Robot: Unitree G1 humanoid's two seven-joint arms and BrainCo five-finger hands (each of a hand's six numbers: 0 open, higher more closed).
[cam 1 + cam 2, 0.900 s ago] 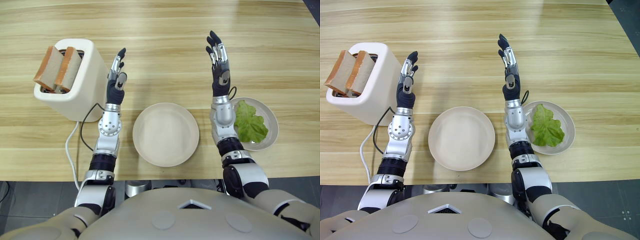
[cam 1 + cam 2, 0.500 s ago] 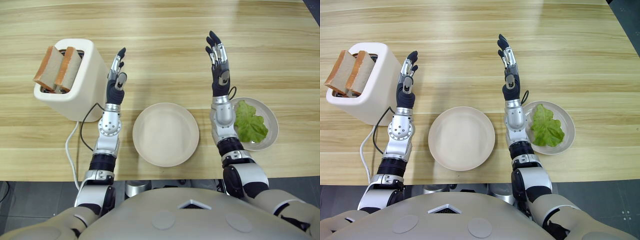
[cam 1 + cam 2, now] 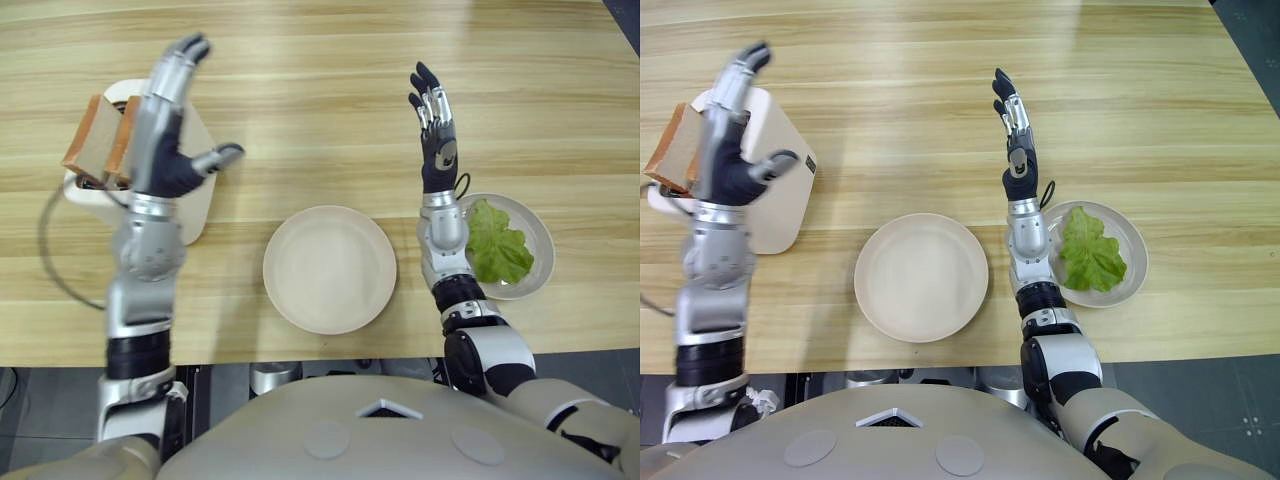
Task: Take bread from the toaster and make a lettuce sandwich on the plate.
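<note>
Both hands open, bread in the toaster

Two slices of bread [image 3: 93, 142] stand in the toaster [image 3: 780, 212], just left of the raised left hand [image 3: 163, 152], whose fingers are spread wide and grip nothing. The plate [image 3: 330, 268] sits between the two forearms. A lettuce leaf [image 3: 498, 246] lies in a small dish [image 3: 541, 236] just right of the right wrist. The right hand [image 3: 435, 140] points forward, fingers straight, holding nothing.
</note>
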